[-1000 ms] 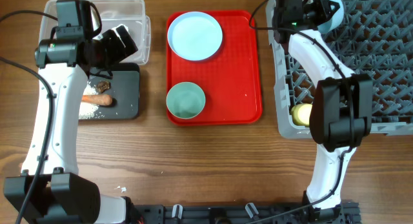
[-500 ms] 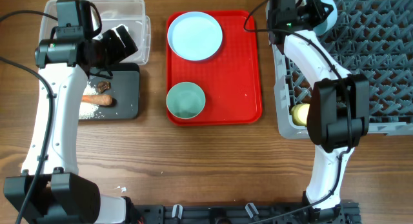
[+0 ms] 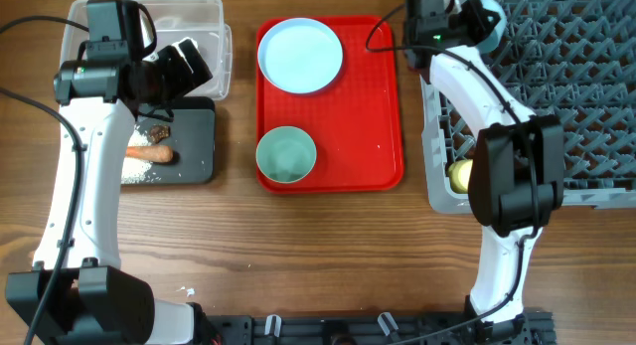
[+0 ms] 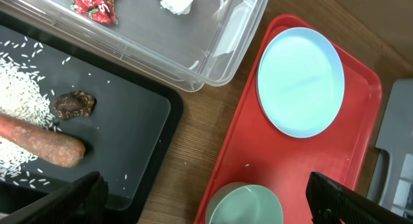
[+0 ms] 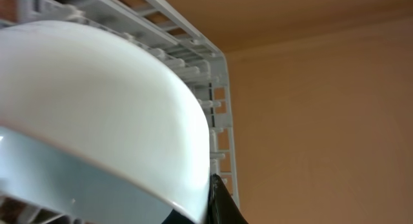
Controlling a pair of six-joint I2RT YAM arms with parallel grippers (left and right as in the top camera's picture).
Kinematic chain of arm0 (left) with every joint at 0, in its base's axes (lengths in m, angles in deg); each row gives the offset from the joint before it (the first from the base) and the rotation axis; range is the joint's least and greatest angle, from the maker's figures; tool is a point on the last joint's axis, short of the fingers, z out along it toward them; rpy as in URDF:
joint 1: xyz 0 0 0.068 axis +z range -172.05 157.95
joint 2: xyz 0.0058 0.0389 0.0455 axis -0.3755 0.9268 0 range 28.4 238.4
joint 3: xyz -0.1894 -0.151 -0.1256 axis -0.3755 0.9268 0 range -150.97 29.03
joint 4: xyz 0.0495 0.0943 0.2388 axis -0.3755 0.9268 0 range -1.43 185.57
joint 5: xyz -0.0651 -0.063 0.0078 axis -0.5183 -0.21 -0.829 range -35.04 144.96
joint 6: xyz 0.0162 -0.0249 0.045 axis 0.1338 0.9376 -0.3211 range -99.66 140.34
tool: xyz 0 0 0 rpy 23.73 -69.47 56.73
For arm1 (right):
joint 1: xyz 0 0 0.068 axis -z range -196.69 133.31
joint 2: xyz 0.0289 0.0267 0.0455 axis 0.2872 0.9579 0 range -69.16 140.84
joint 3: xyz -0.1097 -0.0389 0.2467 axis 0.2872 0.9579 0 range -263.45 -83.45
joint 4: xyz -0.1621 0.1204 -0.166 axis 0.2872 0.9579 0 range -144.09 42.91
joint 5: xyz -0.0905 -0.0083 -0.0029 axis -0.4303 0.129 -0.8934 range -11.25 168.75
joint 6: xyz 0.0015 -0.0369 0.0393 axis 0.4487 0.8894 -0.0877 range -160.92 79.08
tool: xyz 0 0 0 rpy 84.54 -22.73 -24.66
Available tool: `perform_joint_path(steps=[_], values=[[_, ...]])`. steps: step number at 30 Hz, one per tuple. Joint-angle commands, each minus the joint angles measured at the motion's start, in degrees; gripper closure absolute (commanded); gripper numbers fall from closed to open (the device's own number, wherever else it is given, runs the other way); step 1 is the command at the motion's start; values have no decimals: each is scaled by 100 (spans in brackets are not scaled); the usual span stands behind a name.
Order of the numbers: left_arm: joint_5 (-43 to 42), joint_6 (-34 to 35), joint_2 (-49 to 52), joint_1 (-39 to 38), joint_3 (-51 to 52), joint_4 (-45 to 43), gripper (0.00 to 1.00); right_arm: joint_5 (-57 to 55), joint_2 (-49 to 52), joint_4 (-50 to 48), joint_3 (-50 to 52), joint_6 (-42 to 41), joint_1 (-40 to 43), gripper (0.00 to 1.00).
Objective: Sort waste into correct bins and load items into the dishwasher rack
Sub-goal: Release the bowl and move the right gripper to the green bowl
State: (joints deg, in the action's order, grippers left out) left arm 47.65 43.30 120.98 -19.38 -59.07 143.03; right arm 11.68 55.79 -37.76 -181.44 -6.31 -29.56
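Observation:
My right gripper (image 3: 459, 22) is shut on a pale bowl (image 3: 487, 15), held tilted over the far left corner of the grey dishwasher rack (image 3: 586, 96). The bowl fills the left half of the right wrist view (image 5: 97, 108). A yellow cup (image 3: 460, 174) lies in the rack's near left corner. A plate (image 3: 300, 55) and a mint bowl (image 3: 286, 154) sit on the red tray (image 3: 378, 96). My left gripper (image 3: 184, 69) is open and empty above the clear tub (image 3: 214, 32) and black tray (image 3: 194, 136). The tub holds a red wrapper (image 4: 95, 6) and a tissue (image 4: 175, 0). The black tray holds a carrot (image 4: 45, 141), rice (image 4: 22, 98) and a brown scrap (image 4: 74, 104).
The red tray lies between the bins and the rack. A few rice grains (image 3: 186, 291) lie on the wooden table near the front. The rack's left wall (image 3: 429, 136) stands close to the red tray's right edge.
My right gripper has shifted a little to the left with the bowl, along the rack's far edge. The left arm has not moved.

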Motion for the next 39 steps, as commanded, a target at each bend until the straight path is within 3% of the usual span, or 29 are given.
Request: perform_joint_path(steps=[1, 5, 9, 13, 21, 22, 23, 31, 35, 39], values=[[55, -90, 33, 11, 2, 7, 0, 179, 122, 94, 98, 70, -28, 96], [55, -90, 33, 11, 2, 7, 0, 179, 122, 87, 98, 575, -116, 95], [55, -90, 33, 11, 2, 7, 0, 160, 122, 85, 98, 1036, -282, 79], [55, -90, 33, 11, 2, 7, 0, 181, 122, 83, 98, 1043, -518, 69], [52, -90, 33, 11, 2, 7, 0, 227, 120, 81, 98, 999, -739, 35], [52, -90, 33, 11, 2, 7, 0, 227, 120, 81, 98, 949, -756, 25], [52, -90, 33, 11, 2, 7, 0, 227, 118, 72, 98, 835, -778, 2], [52, -90, 33, 11, 2, 7, 0, 748, -354, -219, 92, 37, -1095, 0], [52, -90, 33, 11, 2, 7, 0, 1281, -970, -79, 92, -748, -1322, 0], [52, -90, 33, 11, 2, 7, 0, 2918, -1526, 761, 92, -1773, -1528, 0]])
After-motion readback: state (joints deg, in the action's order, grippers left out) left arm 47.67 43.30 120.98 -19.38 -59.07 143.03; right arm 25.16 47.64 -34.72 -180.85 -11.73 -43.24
